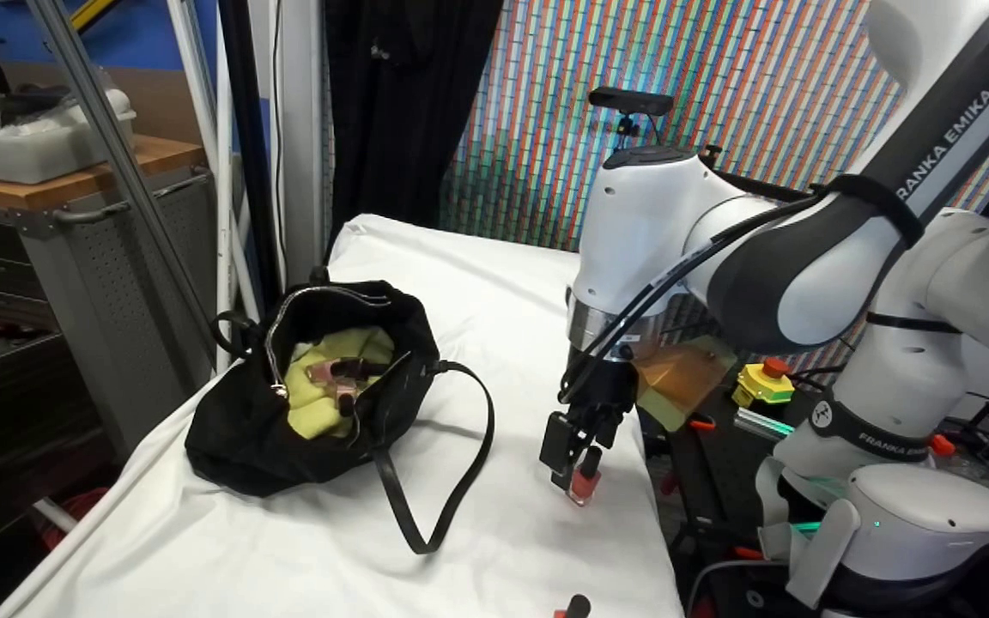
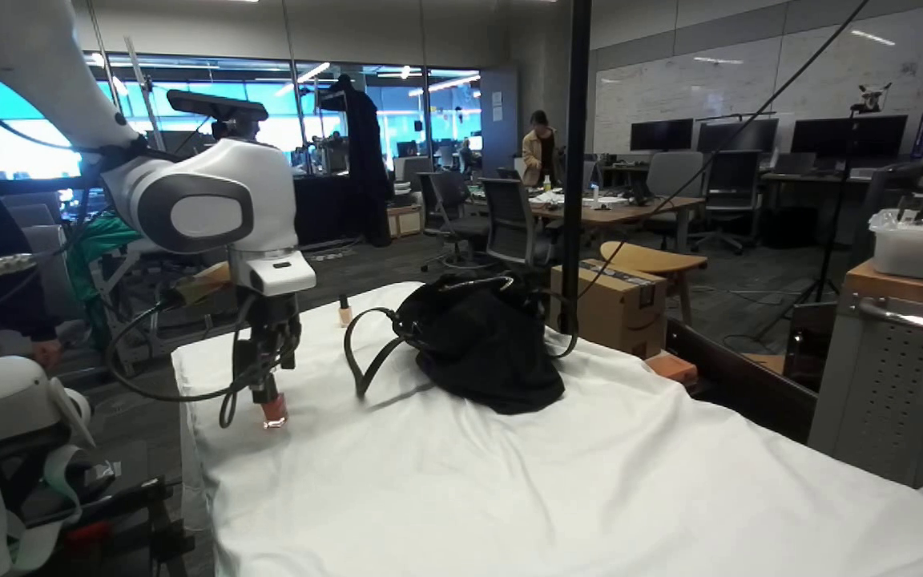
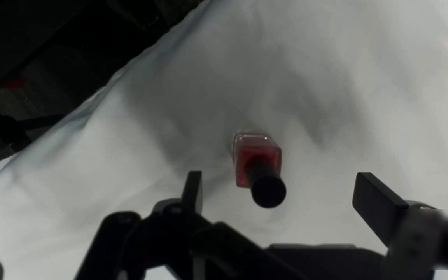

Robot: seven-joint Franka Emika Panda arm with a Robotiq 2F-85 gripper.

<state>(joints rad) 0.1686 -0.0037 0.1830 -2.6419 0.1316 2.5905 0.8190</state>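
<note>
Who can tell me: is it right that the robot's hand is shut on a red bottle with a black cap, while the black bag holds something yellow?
Not quite: the hand is open; the wrist view shows its fingers apart, with gaps either side of the red bottle. The rest stands: its cap is black, and the black bag holds something yellow.

Nail-polish bottle (image 3: 257, 151): red, black cap (image 3: 268, 192). Gripper (image 3: 280, 181): black. Handbag (image 1: 263, 438): black; cloth (image 1: 314, 416) inside: yellow-green. Tablecloth (image 1: 512, 318): plain white. Backdrop (image 1: 529, 129): red, green, blue stripes.
</note>
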